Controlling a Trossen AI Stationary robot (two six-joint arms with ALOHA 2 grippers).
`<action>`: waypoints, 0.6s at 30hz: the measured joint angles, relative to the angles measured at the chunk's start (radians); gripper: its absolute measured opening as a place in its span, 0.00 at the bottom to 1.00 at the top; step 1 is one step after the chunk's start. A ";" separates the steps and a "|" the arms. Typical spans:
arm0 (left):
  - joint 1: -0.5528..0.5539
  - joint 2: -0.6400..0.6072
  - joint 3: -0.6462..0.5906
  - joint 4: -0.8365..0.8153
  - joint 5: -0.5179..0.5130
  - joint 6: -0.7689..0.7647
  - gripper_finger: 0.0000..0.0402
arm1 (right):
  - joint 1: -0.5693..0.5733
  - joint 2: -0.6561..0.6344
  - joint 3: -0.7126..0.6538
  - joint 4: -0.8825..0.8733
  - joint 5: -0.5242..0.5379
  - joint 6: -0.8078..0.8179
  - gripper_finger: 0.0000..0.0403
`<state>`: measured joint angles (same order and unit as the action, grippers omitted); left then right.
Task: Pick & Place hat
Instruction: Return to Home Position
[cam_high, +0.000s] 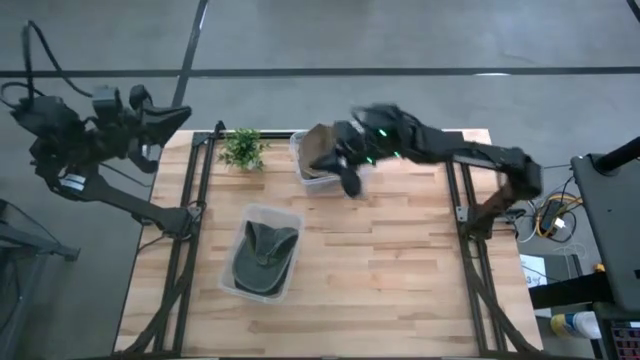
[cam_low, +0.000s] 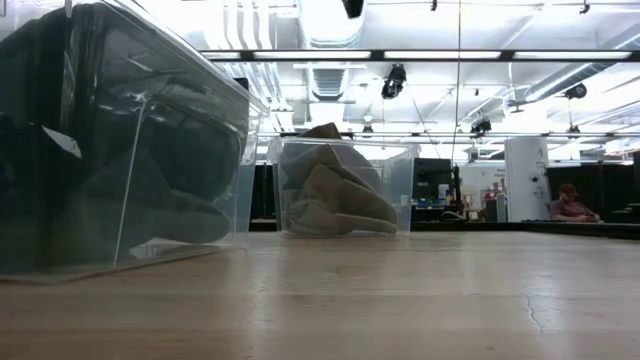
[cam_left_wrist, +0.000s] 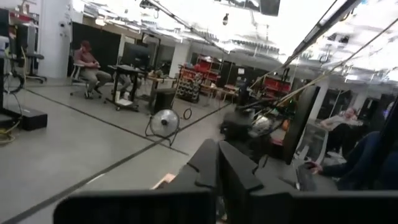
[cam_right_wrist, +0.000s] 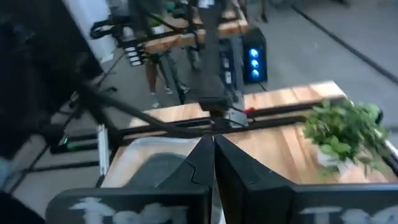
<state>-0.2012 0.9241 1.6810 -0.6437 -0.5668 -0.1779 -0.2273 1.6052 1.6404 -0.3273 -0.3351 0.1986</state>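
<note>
Pale plank-striped table (cam_high: 400, 260), green plant (cam_high: 242, 148), brown cap (cam_high: 322, 150), dark grey cap (cam_high: 265, 258).

One table (cam_high: 400, 260) holds two clear boxes, the near box (cam_high: 262, 209) and the far box (cam_high: 296, 150). There are two caps: one gray cap (cam_high: 263, 258), one brown cap (cam_high: 320, 155). One potted plant (cam_high: 242, 149). Two robot arms, left arm (cam_high: 100, 135) and right arm (cam_high: 460, 155).

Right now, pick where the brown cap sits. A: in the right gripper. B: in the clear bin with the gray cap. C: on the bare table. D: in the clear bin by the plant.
D: the brown cap lies in the clear bin beside the plant; the right gripper hangs over it, shut and empty, and the left gripper waits off the table's corner.
</note>
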 joint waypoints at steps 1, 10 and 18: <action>0.000 0.006 0.000 -0.008 -0.001 0.004 0.02 | 0.019 -0.042 -0.049 0.033 -0.002 -0.019 0.02; 0.001 0.102 -0.007 -0.267 -0.379 -0.060 0.02 | 0.102 -0.361 -0.346 -0.102 0.042 -0.095 0.02; -0.004 0.129 -0.196 -0.198 -0.226 -0.149 0.02 | 0.179 -0.665 -0.701 0.233 -0.035 -0.048 0.02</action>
<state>-0.2050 1.0532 1.4852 -0.8419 -0.7931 -0.3271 -0.0483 0.9406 0.9393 -0.0944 -0.3698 0.1504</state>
